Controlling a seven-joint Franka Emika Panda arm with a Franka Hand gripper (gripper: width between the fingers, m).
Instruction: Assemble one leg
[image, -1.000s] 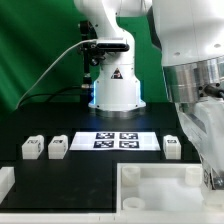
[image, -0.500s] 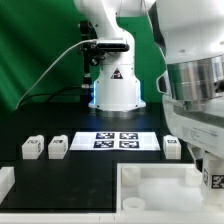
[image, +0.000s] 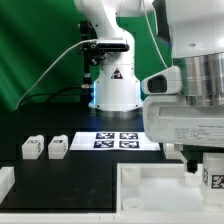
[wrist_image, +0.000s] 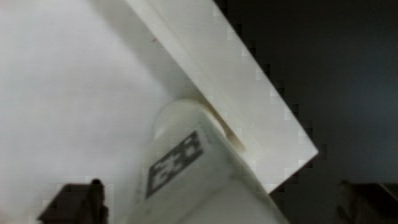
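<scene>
One leg (image: 213, 179), a white post with a black-and-white tag, stands at the near right corner of the large white tray-like part (image: 150, 186) on the exterior view's right. My gripper (image: 205, 170) hangs over it with a finger on either side. In the wrist view the leg (wrist_image: 178, 165) lies between the dark fingertips (wrist_image: 75, 202), which stand wide apart with a gap showing beside the leg, so the gripper (wrist_image: 221, 208) looks open. Two more legs (image: 31, 148) (image: 57, 147) stand on the black table at the exterior view's left.
The marker board (image: 118, 140) lies on the table behind the tray-like part. A white piece (image: 5, 181) sits at the exterior view's lower left edge. The arm's base (image: 115, 85) stands at the back. My hand hides the table's right side.
My hand has turned about its own axis over the leg, now showing its broad side. The leg stays in place. A leg seen at the right before is now partly hidden behind my hand.
</scene>
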